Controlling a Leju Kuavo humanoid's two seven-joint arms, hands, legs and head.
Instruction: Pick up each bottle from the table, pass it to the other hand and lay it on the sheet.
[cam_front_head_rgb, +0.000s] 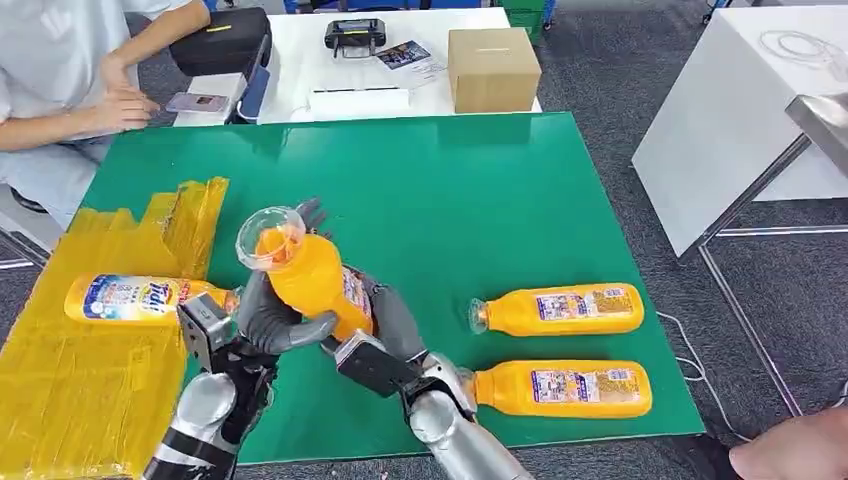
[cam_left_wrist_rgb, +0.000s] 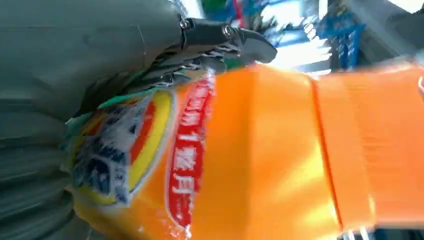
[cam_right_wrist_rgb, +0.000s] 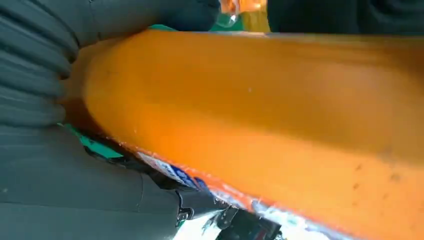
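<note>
I see both hands meeting over the green surface (cam_front_head_rgb: 450, 190), near its front edge. The left hand (cam_front_head_rgb: 262, 322) is open and the right hand (cam_front_head_rgb: 392, 322) has its fingers wrapped around one orange bottle (cam_front_head_rgb: 310, 280), which stands tilted between them, its clear cap end pointing up and away from me. In the left wrist view the bottle's label (cam_left_wrist_rgb: 135, 150) fills the space just beside the grey thumb (cam_left_wrist_rgb: 100, 45). In the right wrist view the plain orange body (cam_right_wrist_rgb: 260, 110) lies across the palm, with the fingers (cam_right_wrist_rgb: 75, 185) closed below it. I cannot tell which hand carries most of the weight.

To the left of the held bottle, a second bottle (cam_front_head_rgb: 135, 298) lies on its side on the yellow sheet (cam_front_head_rgb: 90, 370), which covers the left end of the green surface. To the right of the held bottle, two more bottles lie on the green surface, one farther (cam_front_head_rgb: 560, 310) and one nearer (cam_front_head_rgb: 560, 388) to me, parallel and well apart from the hands.

Behind the green surface there is a white table (cam_front_head_rgb: 300, 60) with a cardboard box (cam_front_head_rgb: 493, 68), a black bag (cam_front_head_rgb: 220, 42) and a small black device (cam_front_head_rgb: 354, 36). A person (cam_front_head_rgb: 60, 90) sits at the far left of it, hands resting close to a phone (cam_front_head_rgb: 197, 102).
</note>
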